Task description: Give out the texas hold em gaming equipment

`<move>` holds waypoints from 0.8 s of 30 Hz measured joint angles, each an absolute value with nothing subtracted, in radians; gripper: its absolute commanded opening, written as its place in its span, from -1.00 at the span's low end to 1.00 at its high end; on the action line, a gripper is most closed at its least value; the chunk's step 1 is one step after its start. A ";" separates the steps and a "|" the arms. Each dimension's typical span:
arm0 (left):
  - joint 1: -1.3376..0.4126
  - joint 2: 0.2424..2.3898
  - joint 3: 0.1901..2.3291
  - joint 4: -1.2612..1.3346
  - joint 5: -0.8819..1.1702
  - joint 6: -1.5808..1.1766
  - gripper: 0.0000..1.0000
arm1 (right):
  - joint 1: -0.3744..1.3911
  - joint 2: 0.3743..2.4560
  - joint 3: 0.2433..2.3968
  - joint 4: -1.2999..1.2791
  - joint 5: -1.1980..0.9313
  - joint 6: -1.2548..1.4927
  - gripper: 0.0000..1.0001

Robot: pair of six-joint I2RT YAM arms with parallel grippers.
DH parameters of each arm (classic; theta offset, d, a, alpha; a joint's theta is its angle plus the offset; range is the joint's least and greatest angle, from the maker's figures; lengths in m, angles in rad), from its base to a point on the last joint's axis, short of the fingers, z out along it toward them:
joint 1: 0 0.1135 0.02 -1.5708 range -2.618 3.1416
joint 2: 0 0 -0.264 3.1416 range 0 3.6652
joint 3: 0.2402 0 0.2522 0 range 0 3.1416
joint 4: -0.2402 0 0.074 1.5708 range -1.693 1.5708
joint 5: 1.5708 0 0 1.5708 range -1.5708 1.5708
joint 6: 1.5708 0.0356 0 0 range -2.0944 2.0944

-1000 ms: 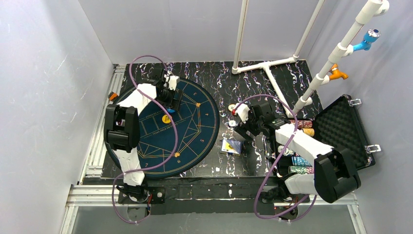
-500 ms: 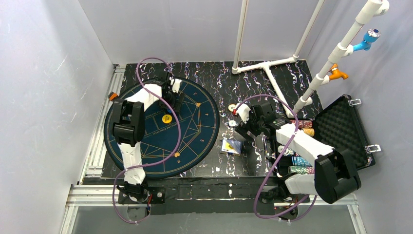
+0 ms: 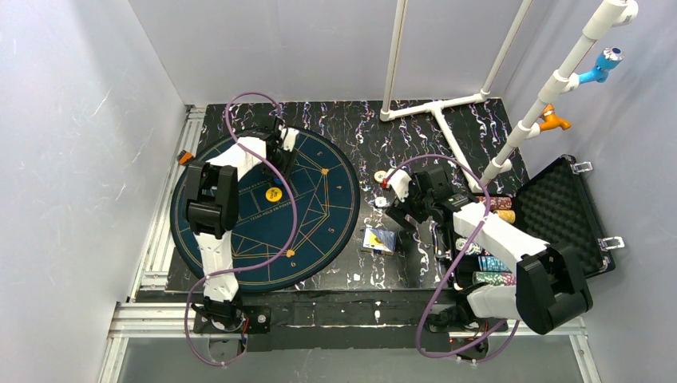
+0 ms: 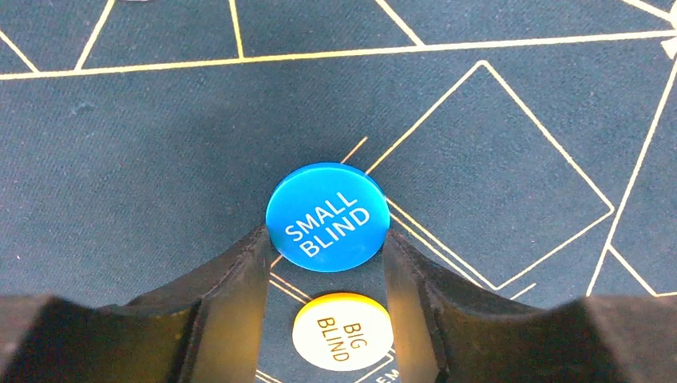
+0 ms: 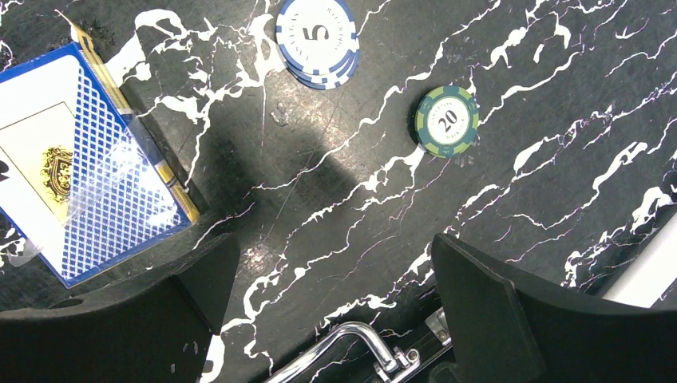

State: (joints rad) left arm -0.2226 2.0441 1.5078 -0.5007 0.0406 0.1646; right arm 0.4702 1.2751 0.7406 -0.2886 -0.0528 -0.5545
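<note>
My left gripper is shut on the blue SMALL BLIND disc and holds it by its edges just above the dark-blue mat. The yellow BIG BLIND disc lies on the mat below, between my fingers; it also shows in the top view. In the top view the left gripper is over the mat's far part. My right gripper is open and empty above the black marble table. A card deck with blue patterned back, a blue-white stack of "5" chips and a green "20" chip lie ahead of it.
The open black foam-lined case lies at the right with rows of chips along its near side; its chrome handle is just under my right gripper. A white pipe frame stands at the back right. A pale disc lies near the right gripper.
My left gripper has stayed beside the yellow disc over the far part of the mat, taking hold of the blue disc. The right arm has barely moved.
</note>
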 measured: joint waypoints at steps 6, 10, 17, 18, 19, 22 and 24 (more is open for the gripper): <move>-0.239 2.040 1.505 -0.493 0.042 0.205 -0.41 | 0.464 1.275 0.741 -0.289 -0.056 -0.554 1.00; -0.268 2.006 1.475 -0.490 0.061 0.226 -0.42 | 0.461 1.273 0.741 -0.289 -0.055 -0.554 1.00; -0.371 1.909 1.429 -0.494 0.108 0.237 -0.42 | 0.432 1.247 0.741 -0.289 -0.060 -0.553 1.00; -0.392 1.902 1.428 -0.494 0.113 0.239 -0.42 | 0.427 1.243 0.741 -0.289 -0.063 -0.553 1.00; -0.410 1.900 1.428 -0.493 0.117 0.239 -0.42 | 0.424 1.240 0.741 -0.289 -0.064 -0.553 1.00; -0.461 1.901 1.428 -0.495 0.120 0.239 -0.38 | 0.413 1.232 0.743 -0.289 -0.072 -0.553 1.00; -0.488 1.902 1.429 -0.494 0.121 0.240 -0.38 | 0.405 1.230 0.744 -0.289 -0.076 -0.553 1.00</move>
